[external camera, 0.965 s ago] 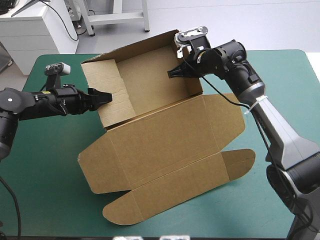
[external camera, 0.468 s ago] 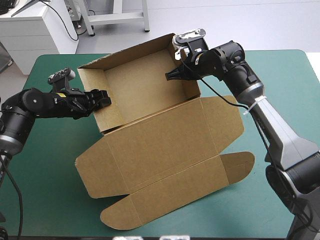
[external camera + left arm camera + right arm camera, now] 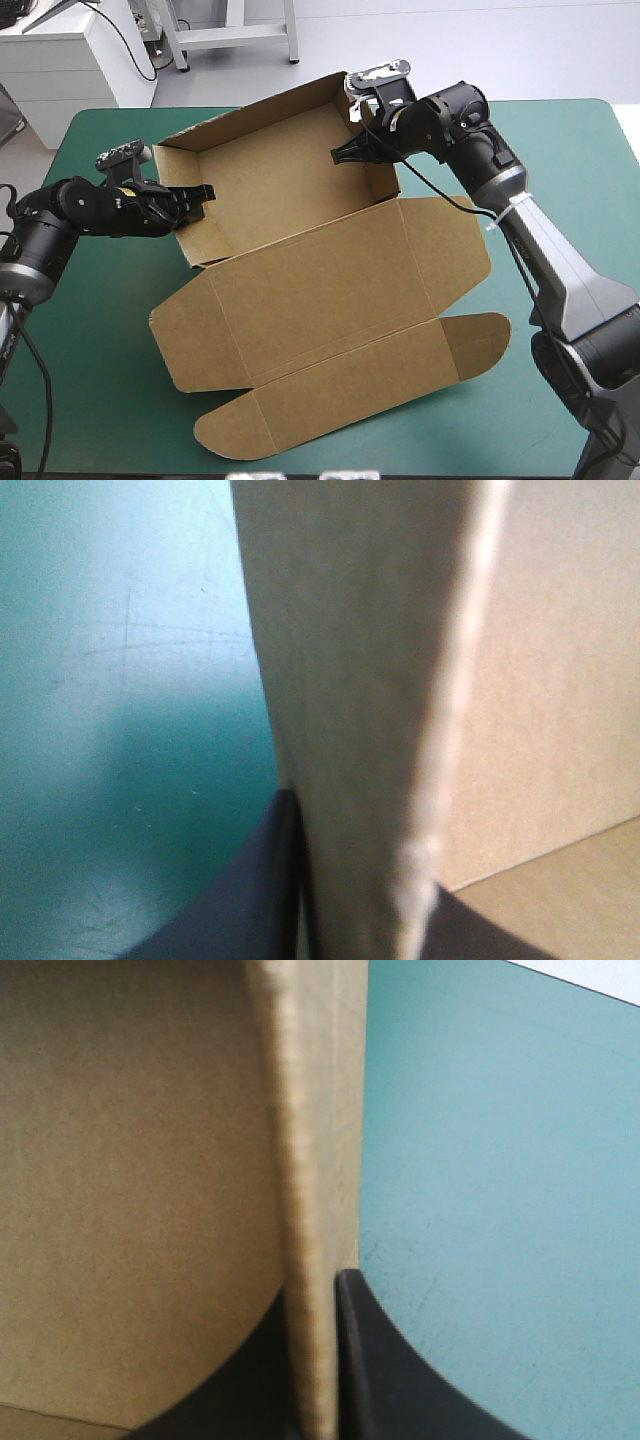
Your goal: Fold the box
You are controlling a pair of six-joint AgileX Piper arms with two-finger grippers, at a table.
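High view | left claw (image 3: 200,192) grips box (image 3: 320,275) wall | right claw (image 3: 342,154) grips opposite wall

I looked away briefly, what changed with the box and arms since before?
The left tool came down and shut on the left wall of the box; the box and the flat lid stayed nearly in place. The right tool stayed shut on the right wall.

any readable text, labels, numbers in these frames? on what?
None to read. The box is plain brown board, with no print on any face that shows in the three views. The teal-green cover bears no marking either.
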